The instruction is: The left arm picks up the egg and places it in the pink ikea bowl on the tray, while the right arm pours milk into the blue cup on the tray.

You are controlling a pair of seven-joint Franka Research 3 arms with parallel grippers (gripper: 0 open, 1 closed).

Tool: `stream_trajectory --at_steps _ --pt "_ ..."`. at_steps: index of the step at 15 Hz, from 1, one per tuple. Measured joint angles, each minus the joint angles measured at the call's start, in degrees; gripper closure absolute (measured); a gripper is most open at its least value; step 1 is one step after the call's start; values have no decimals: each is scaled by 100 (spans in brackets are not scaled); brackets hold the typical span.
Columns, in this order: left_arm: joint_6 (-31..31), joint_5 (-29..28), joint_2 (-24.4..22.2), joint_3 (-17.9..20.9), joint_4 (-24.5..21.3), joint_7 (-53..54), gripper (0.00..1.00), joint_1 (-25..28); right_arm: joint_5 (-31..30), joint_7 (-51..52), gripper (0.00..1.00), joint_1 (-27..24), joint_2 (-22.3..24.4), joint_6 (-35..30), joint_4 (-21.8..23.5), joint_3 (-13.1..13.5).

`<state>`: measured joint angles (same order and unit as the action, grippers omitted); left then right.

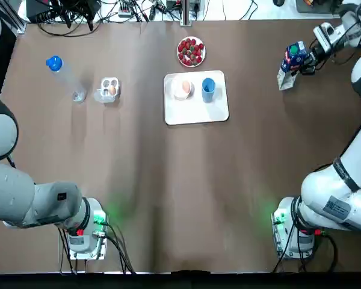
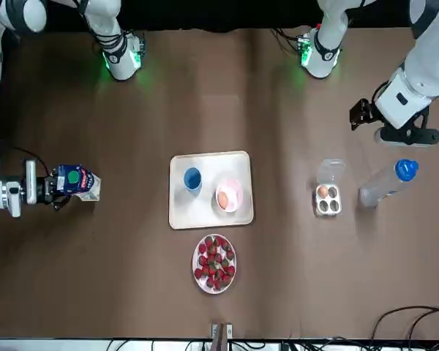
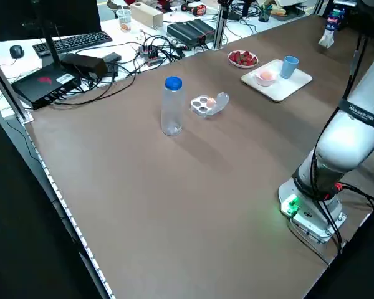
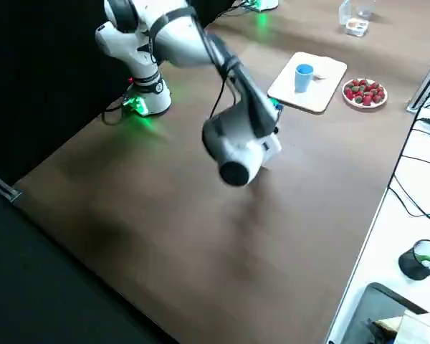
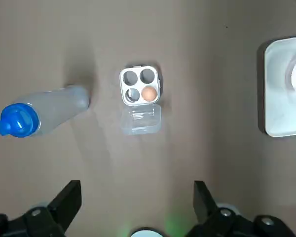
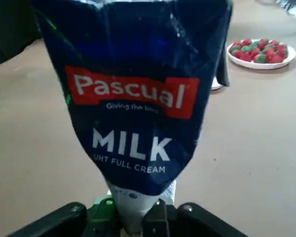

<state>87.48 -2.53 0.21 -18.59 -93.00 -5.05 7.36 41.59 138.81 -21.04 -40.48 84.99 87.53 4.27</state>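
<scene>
Pouring step: right gripper [image 1: 305, 60], upper right, clamps milk carton [image 1: 293, 58] — next carry it to blue cup [image 1: 208, 88]; left gripper [image 5: 136, 186] spread wide, empty.

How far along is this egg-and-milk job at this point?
Done: an egg lies in the pink bowl on the tray; the left gripper hangs open and empty. In hand: the right gripper grips the milk carton at the table's right, apart from the tray. Left: the pour into the blue cup; its contents cannot be told.

The milk carton [image 6: 138, 113] hides the right wrist view's middle; an edge cuts off the tray [image 5: 278, 114].
</scene>
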Motion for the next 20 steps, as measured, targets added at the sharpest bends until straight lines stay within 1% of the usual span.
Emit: stream_trajectory --at_steps 1,2,4,5,6,8,10,13,14,20 --pt "0 0 1 117 -1 -12 0 -65 94 183 83 -104 -136 -1 1 -2" --pt "-9 3 -1 342 -1 2 0 -213 142 294 83 -180 -250 -3 2 -5" --pt "-132 132 -34 1048 2 50 0 -741 214 469 83 -281 -452 -2 1 -9" --pt "-188 252 -67 1327 1 68 0 -948 243 517 83 -313 -531 4 1 -11" --pt "-236 323 -111 1471 -3 80 0 -1057 256 548 83 -334 -589 9 -1 -12" --pt "-260 361 -232 1530 -99 83 0 -1205 265 556 83 -400 -698 53 -15 -12" --pt "-260 361 -254 1528 -124 82 0 -1261 265 567 83 -429 -751 60 -39 -12" --pt "-260 361 -255 1526 -132 82 0 -1266 268 588 82 -438 -831 62 -102 -13" --pt "-259 361 -255 1526 -132 82 0 -1266 268 594 79 -438 -841 65 -108 -13" --pt "-228 360 -255 1526 -133 82 0 -1269 280 669 78 -447 -890 119 -125 -14"
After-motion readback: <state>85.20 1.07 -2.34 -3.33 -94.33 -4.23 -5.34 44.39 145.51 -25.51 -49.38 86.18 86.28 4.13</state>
